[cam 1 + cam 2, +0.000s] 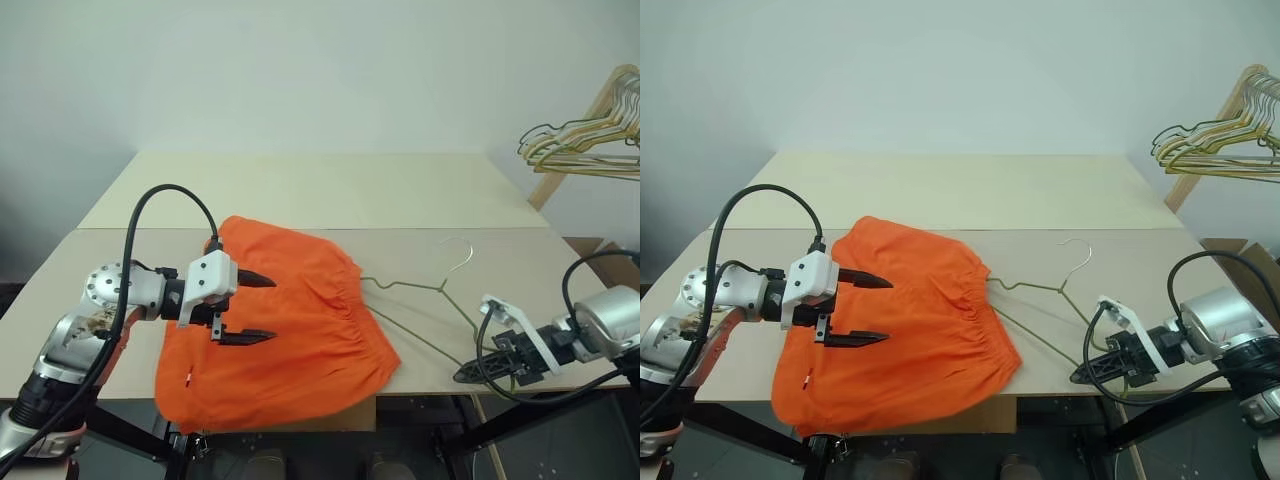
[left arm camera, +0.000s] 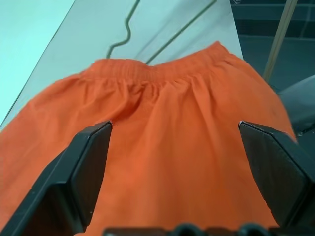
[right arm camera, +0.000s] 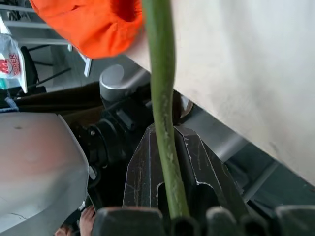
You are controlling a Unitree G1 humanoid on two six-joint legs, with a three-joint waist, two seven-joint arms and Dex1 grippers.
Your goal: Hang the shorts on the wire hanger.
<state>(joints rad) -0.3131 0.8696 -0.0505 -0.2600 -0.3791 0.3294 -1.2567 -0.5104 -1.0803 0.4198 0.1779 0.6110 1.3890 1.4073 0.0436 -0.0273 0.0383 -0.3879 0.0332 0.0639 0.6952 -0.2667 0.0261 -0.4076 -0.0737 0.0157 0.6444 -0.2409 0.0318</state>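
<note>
Right tool (image 1: 478, 372) clamped shut on the wire hanger (image 1: 425, 318) at its lower corner, off the desk (image 1: 300, 190) edge. Left tool (image 1: 258, 308) hovers wide open, empty, over the shorts (image 1: 300, 320); waistband just ahead of it (hanger end tucked under). Risk: thin wire twists in the pinch, fabric slides w/ hanger.

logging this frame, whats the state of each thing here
shorts: flat on the table, unhung, one edge past the front edge
hanger: lying on the table, one end under the waistband, the other clamped
left end effector: open, over the shorts, holding nothing
right end effector: shut on the hanger wire
spare hangers: bunched on a wooden rack
</note>
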